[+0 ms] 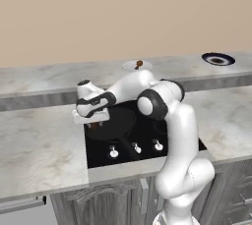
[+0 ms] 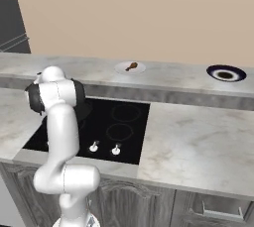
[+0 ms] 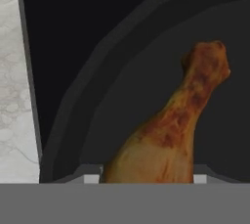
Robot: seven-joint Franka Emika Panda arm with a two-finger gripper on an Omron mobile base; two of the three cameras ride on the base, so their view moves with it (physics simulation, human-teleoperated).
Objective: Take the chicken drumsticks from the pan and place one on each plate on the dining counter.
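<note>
Low over the pan (image 3: 122, 71), tool (image 3: 146, 179) straddles a drumstick (image 3: 171, 125).

The round black shallow frying pan (image 1: 110, 123) sits on the flat black glass hob (image 1: 142, 140), toward its 9 o'clock side, and the hob is set into the lower marble-look desk (image 1: 39, 145). Behind it, at 12 o'clock, runs the long raised grey-white dining desk (image 1: 59, 79). On that ledge the plain whitish round plate (image 1: 133, 65) carries one small orange-brown drumstick (image 1: 139, 64); the round plate with the dark rim (image 1: 218, 59) lies well apart at 3 o'clock. A second orange-brown glossy drumstick (image 3: 171, 125) lies in the pan, between the gripper (image 3: 146, 179) tips.
</note>
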